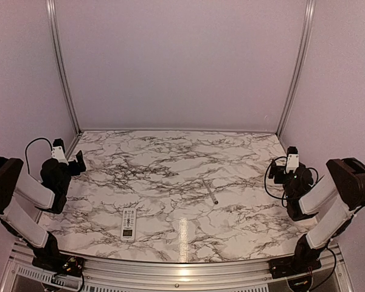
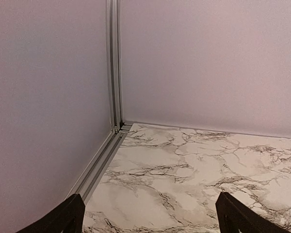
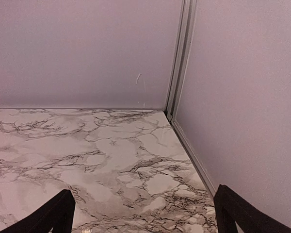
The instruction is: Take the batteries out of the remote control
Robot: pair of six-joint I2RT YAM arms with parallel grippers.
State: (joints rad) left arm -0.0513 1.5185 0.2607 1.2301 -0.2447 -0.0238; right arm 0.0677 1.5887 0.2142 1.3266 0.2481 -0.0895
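- remote control [image 1: 128, 223]: you are seeing it lying button-side up by the near edge of the desk [image 1: 170, 152], left of middle.
- grey rod [image 1: 210, 191]: lying near the desk's middle, well apart from the remote control.
- left jaws: standing wide, holding nothing, by the left edge.
- right jaws: standing wide, holding nothing, by the right edge.

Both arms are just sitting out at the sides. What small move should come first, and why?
Probably swing the left gripper, open and empty, down toward the remote control. It lies buttons-up on the table, untouched, on that arm's side and nearer to it than to the right arm.
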